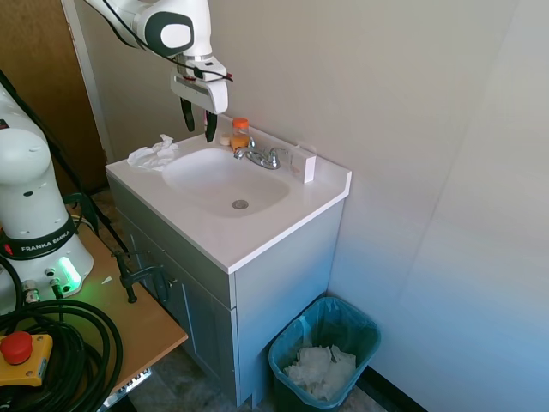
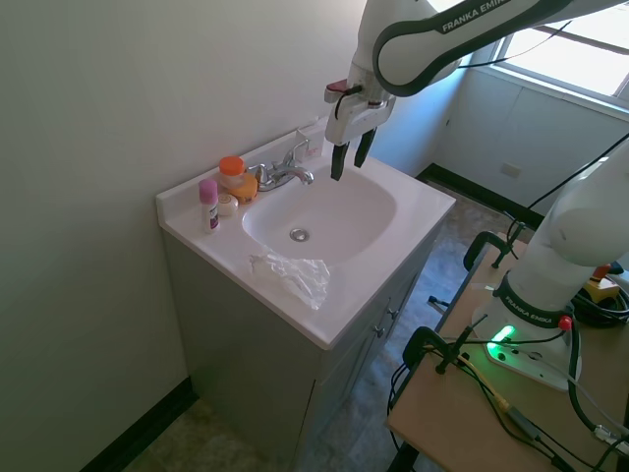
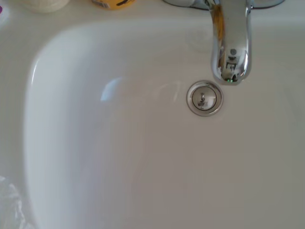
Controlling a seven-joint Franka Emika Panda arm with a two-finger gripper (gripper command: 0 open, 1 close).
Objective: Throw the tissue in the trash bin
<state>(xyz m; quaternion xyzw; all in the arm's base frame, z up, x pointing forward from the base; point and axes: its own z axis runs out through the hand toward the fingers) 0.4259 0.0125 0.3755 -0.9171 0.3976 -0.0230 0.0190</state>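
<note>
Hovering above the sink basin (image 1: 225, 178) near the faucet (image 1: 262, 157), my jaws (image 1: 198, 121) are hanging parted and holding nothing. I am seeing the tissue (image 1: 154, 154) lying crumpled on the white surface (image 1: 257, 236) at the basin's edge, well apart from the jaws. I am noting the trash bin (image 1: 324, 358) standing on the floor beside the vanity cabinet, with white crumpled papers (image 1: 322, 369) lying inside it. In the wrist view the drain (image 3: 204, 98) is showing just beside the spout.

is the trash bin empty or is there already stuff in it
Not empty. The trash bin, on the floor beside the vanity, already holds a pile of crumpled white papers at its bottom.
</note>
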